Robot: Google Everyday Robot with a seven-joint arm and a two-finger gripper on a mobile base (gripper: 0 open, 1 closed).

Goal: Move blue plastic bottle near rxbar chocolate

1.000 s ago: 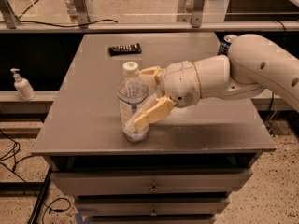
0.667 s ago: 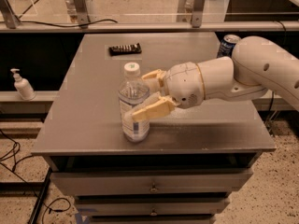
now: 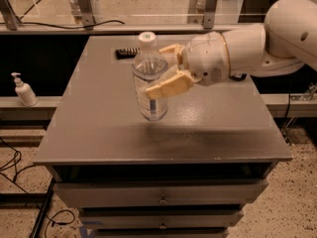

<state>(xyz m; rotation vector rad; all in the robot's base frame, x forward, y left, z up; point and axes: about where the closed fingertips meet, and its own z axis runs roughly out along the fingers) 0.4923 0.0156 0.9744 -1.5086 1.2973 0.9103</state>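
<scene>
The blue plastic bottle point(image 3: 150, 78), clear with a white cap, is near the middle of the grey table point(image 3: 99, 128), tilted slightly. Its base seems to hang just above the tabletop. My gripper point(image 3: 155, 72) reaches in from the right and is shut on the bottle's body, with one tan finger point(image 3: 168, 87) in front and the other point(image 3: 172, 50) behind. The rxbar chocolate point(image 3: 128, 52) lies flat at the table's far edge, just behind and left of the bottle, partly hidden by it.
A white pump dispenser point(image 3: 23, 90) stands on a low ledge to the left of the table. Metal posts point(image 3: 85, 4) and a cable run along the back. Drawers point(image 3: 161, 195) sit under the tabletop. My white arm point(image 3: 277, 38) covers the table's far right.
My gripper has carried the bottle up and away from the front of the table, toward the rxbar chocolate. The arm now hides the dark can at the far right.
</scene>
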